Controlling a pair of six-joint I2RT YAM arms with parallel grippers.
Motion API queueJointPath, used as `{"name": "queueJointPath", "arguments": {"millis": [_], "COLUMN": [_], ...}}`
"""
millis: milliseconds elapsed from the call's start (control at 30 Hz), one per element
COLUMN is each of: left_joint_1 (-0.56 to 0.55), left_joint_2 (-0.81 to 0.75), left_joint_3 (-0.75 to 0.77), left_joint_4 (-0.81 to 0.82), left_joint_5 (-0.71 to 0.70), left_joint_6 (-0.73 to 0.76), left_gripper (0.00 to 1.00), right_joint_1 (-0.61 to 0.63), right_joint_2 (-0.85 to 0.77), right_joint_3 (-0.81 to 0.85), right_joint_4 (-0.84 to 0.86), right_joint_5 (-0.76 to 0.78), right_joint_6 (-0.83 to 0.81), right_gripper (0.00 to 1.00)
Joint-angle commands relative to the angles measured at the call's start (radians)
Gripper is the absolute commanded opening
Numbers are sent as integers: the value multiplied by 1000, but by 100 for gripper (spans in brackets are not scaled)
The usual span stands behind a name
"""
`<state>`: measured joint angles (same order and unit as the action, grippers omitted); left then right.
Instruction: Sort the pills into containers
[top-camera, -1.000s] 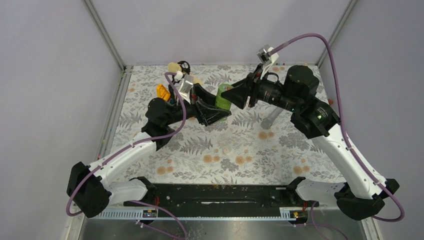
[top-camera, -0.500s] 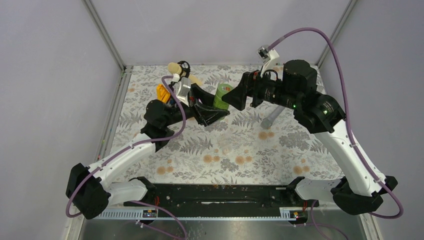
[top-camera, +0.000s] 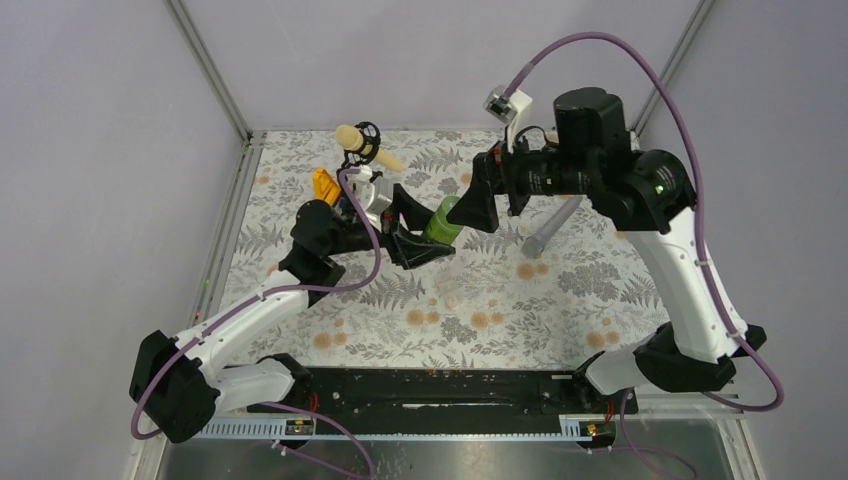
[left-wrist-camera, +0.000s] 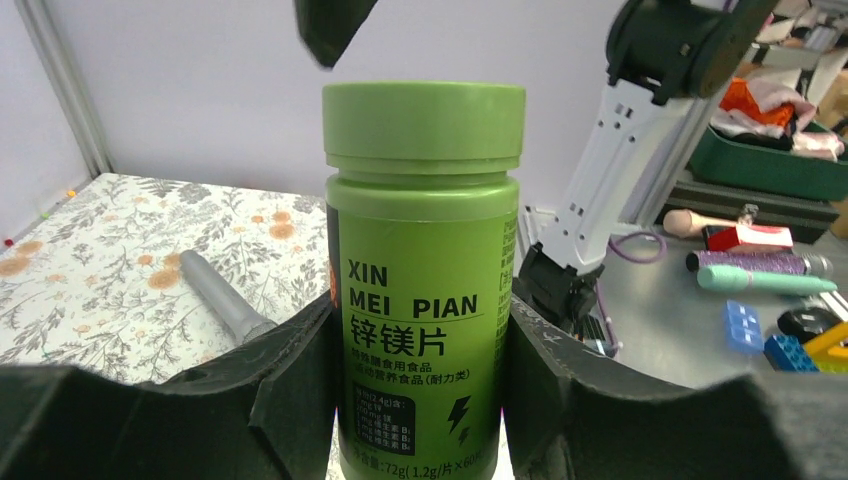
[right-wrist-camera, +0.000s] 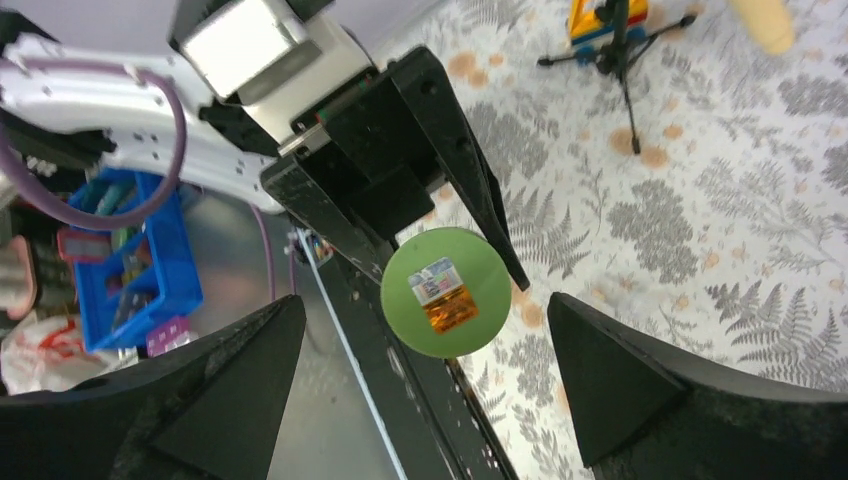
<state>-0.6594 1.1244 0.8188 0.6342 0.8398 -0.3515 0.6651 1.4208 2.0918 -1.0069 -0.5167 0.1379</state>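
The right gripper's (right-wrist-camera: 425, 312) fingers now stand spread wide. A second ago they were narrower, up against the cap (right-wrist-camera: 446, 291) of the green bottle (top-camera: 441, 219) — now they are off it. The left gripper's (top-camera: 438, 232) fingers pinch the bottle by its body, tilted rightward above the far middle of the bench (top-camera: 600, 300). The cap is on, so probably no pills are out yet. The clear cup I can just pick out against the pattern.

A grey cylinder (top-camera: 551, 228) lies on the fern-patterned mat (top-camera: 480, 300); far left, a foam-headed, tripod-mounted microphone (top-camera: 352, 137) stands just beside a yellow-orange toy (top-camera: 325, 184).
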Motion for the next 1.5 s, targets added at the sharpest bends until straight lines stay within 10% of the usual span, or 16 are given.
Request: {"name": "queueJointPath", "arguments": {"millis": [0, 267, 933, 1467], "left_joint_1": [7, 7, 6, 6], "left_joint_2": [-20, -6, -6, -13], "left_joint_3": [58, 63, 65, 71], "left_joint_4": [-9, -16, -15, -56], "left_joint_5": [93, 124, 158, 170], "left_joint_6": [78, 72, 83, 100], "left_gripper": [0, 0, 0, 0], "right_joint_1": [-5, -5, -14, -69], "right_joint_2": [52, 71, 27, -103], "right_joint_3": [72, 11, -149, -303], "right_joint_4": [-202, -166, 111, 169], "right_joint_5": [-67, -77, 277, -180], "right_joint_6": [-134, -144, 182, -18], "right_gripper": [97, 79, 85, 99]}}
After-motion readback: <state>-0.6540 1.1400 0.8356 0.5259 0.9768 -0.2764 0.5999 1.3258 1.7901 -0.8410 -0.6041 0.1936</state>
